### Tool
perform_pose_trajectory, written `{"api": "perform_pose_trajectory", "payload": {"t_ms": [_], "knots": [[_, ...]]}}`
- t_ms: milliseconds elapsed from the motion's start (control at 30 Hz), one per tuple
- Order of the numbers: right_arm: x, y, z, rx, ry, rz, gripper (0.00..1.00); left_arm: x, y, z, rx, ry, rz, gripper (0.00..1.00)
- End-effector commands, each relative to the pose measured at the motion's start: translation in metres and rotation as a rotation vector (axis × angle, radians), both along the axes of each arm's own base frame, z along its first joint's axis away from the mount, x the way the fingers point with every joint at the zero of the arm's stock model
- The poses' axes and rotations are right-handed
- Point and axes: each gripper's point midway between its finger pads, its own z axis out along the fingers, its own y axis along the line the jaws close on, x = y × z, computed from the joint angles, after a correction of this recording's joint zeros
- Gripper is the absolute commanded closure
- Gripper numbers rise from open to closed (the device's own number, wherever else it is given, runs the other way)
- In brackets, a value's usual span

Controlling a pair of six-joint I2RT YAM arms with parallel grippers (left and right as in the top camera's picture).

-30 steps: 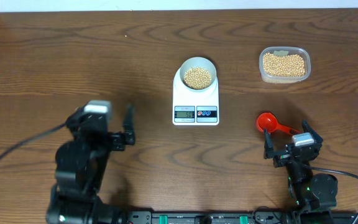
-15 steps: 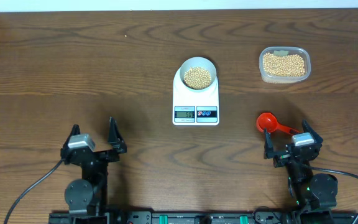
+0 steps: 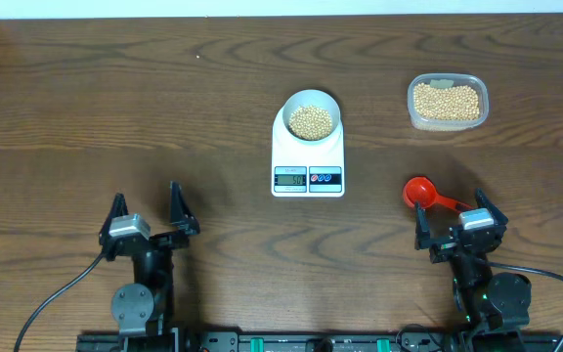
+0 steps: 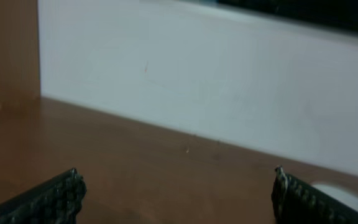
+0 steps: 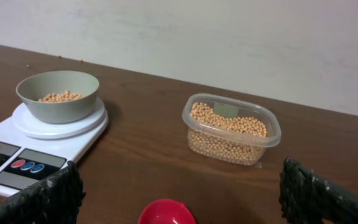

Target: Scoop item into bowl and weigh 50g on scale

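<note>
Beans (image 3: 311, 121) heaped in bowl (image 3: 311, 95) on scale (image 3: 308, 161), upper centre. Lower right: red scoop (image 3: 420, 192), handle running down-right toward the right end effector (image 3: 450, 207), by far the nearer, wide open, empty. Lower left: left end effector (image 3: 145, 194), agape too, holding nothing.

A dark brown wood-grain table (image 3: 86, 108) fills the scene; along its far edge rises a plain white wall (image 5: 229, 37), evenly lit. At the table's left end stands a brown wooden panel (image 4: 8, 43)
</note>
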Motion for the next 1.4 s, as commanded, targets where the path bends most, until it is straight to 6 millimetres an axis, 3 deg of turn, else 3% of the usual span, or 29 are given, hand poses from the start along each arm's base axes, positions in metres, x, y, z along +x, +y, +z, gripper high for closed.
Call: {"api": "perform_pose_trajectory", "payload": {"t_ms": [0, 133, 1367], "knots": [[0.000, -0.001, 0.000, -0.007, -0.002, -0.004, 0.01, 0.000, 0.003, -0.019, -0.009, 0.073, 0.015, 0.02], [0.000, -0.001, 0.000, -0.007, -0.002, -0.004, 0.01, -0.003, 0.000, -0.055, -0.015, 0.223, 0.001, 0.02], [0.000, -0.001, 0.000, -0.007, -0.002, -0.005, 0.01, -0.003, -0.002, -0.054, -0.015, 0.218, -0.012, 0.02]]}}
